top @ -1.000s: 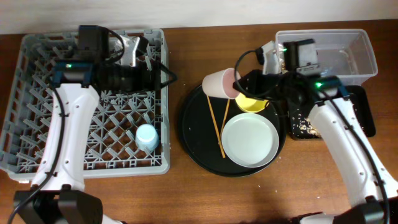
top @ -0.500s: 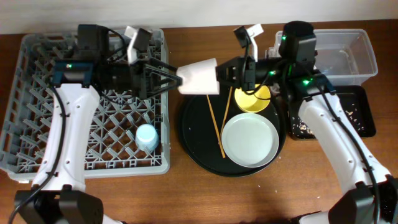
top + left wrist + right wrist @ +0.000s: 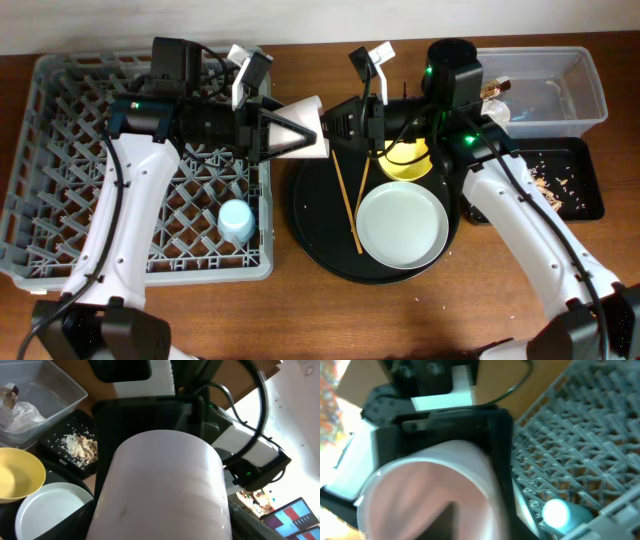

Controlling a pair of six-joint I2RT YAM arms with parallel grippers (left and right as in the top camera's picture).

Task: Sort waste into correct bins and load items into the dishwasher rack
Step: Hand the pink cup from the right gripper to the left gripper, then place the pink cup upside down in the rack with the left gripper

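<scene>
The pink cup [image 3: 303, 132] hangs on its side in the air between my two grippers, just right of the dishwasher rack [image 3: 60, 200]. My right gripper [image 3: 332, 124] is letting go of its rim; the right wrist view looks into the cup's mouth [image 3: 430, 490]. My left gripper [image 3: 285, 132] has closed, one finger on each side of the cup, which fills the left wrist view [image 3: 165, 485]. The blue cup [image 3: 237, 219] stands in the rack. The yellow bowl [image 3: 405, 160], white plate [image 3: 402, 225] and chopsticks [image 3: 347, 205] lie on the round black tray [image 3: 315, 220].
The clear tub [image 3: 560, 75] at the back right holds the wrapper [image 3: 497, 90] and white napkin [image 3: 20, 410]. The shallow black tray [image 3: 580, 195] in front of it holds food scraps [image 3: 545, 185]. Bare wooden table lies along the front edge.
My right gripper carried the pink cup left from over the round tray. My left gripper moved right to meet it, and its fingers now sit on either side of the cup.
</scene>
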